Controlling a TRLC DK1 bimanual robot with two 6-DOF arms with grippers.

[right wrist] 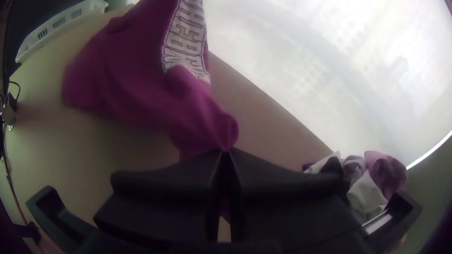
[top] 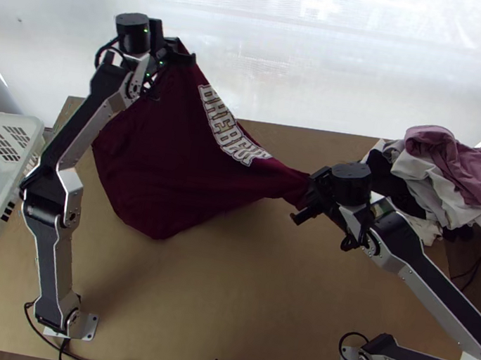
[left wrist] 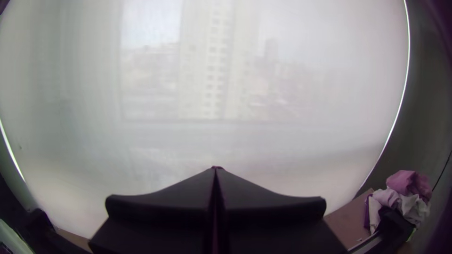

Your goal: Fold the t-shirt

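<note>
The left end effector and right end effector each pinch the maroon t-shirt, slung between them.

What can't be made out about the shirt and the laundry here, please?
- Top view: which part of the t-shirt the left end effector grips; the end effector covers it.
- Right wrist view: the cloth inside the right end effector, covered by its fingers.
- Top view: the basket's outer side, cut off by the left edge.
- Top view: the clothes pile's lower garments, under upper ones.
</note>
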